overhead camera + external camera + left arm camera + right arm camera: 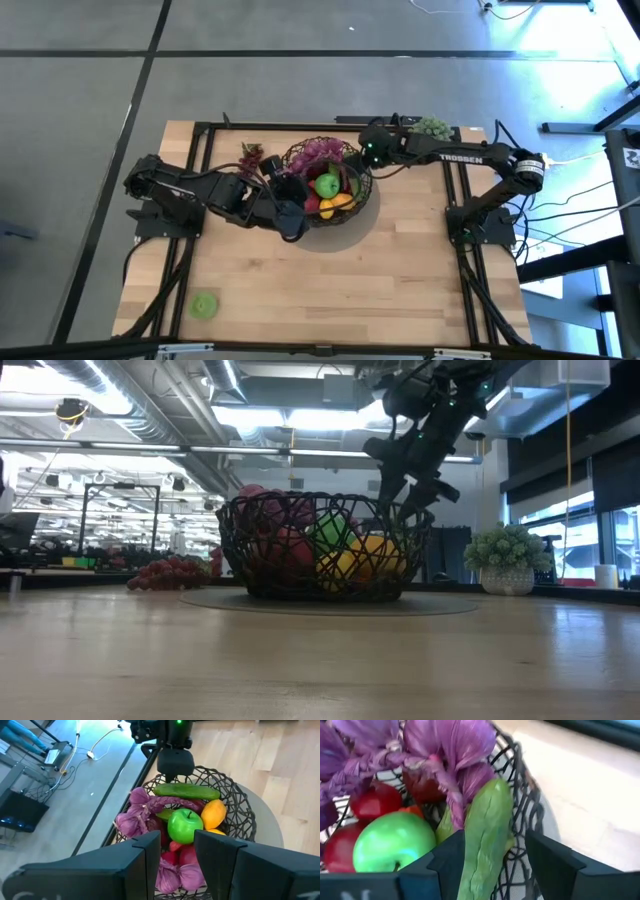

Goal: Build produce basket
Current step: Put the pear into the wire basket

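Right gripper [492,857] sits over the basket [362,190] rim, fingers spread, cucumber [485,835] loose between them, laid on the pile. Basket holds green apple [327,184], lemon [214,813], red apples, purple pieces. Left gripper [177,852] hovers beside basket, part-open, empty. Grapes [250,157] outside basket, left to load.

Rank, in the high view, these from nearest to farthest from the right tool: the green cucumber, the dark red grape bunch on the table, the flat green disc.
1. Green cucumber: between the right tool's fingers, at the dark woven wire basket's right rim.
2. Dark red grape bunch: on the table beyond the basket, on the left arm's side.
3. Flat green disc: near the table's front left corner.
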Tool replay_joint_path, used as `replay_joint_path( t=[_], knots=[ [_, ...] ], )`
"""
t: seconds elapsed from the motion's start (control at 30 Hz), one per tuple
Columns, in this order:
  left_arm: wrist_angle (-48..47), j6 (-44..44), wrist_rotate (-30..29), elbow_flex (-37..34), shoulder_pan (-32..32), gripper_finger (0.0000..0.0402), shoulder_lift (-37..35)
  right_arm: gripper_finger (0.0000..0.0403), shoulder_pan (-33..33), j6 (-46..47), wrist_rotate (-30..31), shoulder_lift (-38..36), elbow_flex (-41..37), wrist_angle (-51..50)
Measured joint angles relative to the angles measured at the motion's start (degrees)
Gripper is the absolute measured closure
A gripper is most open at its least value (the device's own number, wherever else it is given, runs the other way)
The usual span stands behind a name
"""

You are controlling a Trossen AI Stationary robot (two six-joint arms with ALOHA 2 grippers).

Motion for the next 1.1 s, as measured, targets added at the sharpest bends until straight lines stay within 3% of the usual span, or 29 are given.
replay_joint_path(
  t=[0.27, 0.57, 0.77, 0.9, 1.1],
  knots=[
    [-2.2, -2.0, 0.2, 0.0, 0.0, 0.0291, 0.0, 0.0197, 1.2, -4.2, 5.7, -1.4, 4.1, -2.4],
    [-19.8, -24.1, 7.6, 0.0, -1.8, 0.0292, -2.9, 0.0196, 9.8, -18.1, 5.9, -9.1, 8.5, -3.7],
    [-26.3, -38.0, 13.7, 0.0, -5.5, 0.0292, -4.2, 0.0196, 17.0, -27.4, 1.0, -12.7, 8.2, -3.9],
    [-26.1, -42.1, 18.6, 0.0, -8.8, 0.0292, -4.7, 0.0196, 20.8, -34.7, -6.9, -13.6, 8.2, -4.3],
    [-26.1, -45.4, 26.7, 0.0, -13.5, 0.0292, -4.9, 0.0196, 24.5, -38.6, -17.2, -13.7, 8.1, -4.7]
  ],
)
